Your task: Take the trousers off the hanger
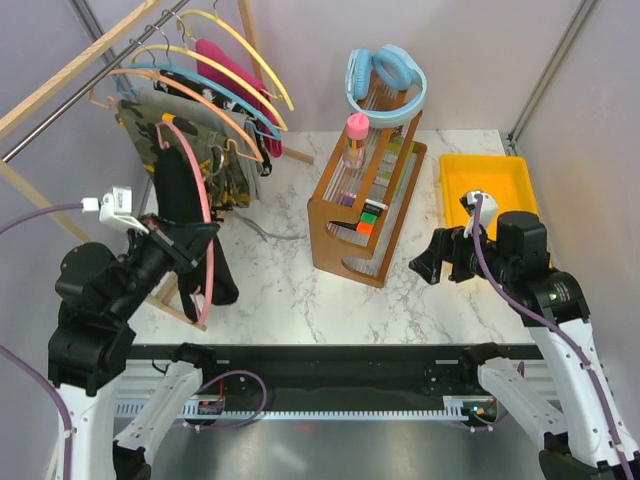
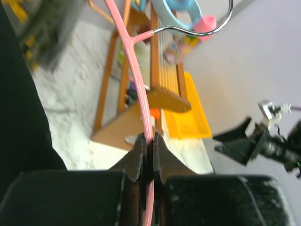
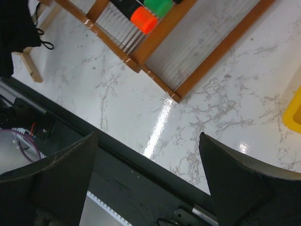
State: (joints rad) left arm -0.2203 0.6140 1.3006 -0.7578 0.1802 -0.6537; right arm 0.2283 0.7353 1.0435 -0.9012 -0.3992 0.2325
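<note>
A white marble bench point(image 1: 270, 270) fills the scene. At its far left corner stands a wooden clothes rail point(image 1: 60, 85) crowded with coloured hangers. A tall wooden rack point(image 1: 335, 225) stands at the middle of the bench, and a yellow tray point(image 1: 500, 180) sits near the right edge.

The black trousers point(image 1: 175, 195) are draped over a pink hanger point(image 1: 205, 215) at the left, in front of the rail, with their lower part hanging down over the near left edge of the bench. The camouflage trousers point(image 1: 140, 125) hang further back among the hangers on the rail. A magenta garment point(image 1: 235, 70) hangs on the rail behind them.

In the left wrist view the pink hanger's metal hook shows against the wall with nothing hooked in it.

The left pincer point(image 2: 148, 141) is closed tight on the thin pink bar of the hanger, which runs between its two tips, the black cloth just to its left.

The right pincer point(image 3: 148, 136) hovers above the bench, between the wooden rack and the tray, with its jaws spread wide and nothing between them.

Blue headphones point(image 1: 392, 68) rest on top of the wooden rack, and a pink-capped bottle point(image 1: 356, 128) stands in it just below them.
</note>
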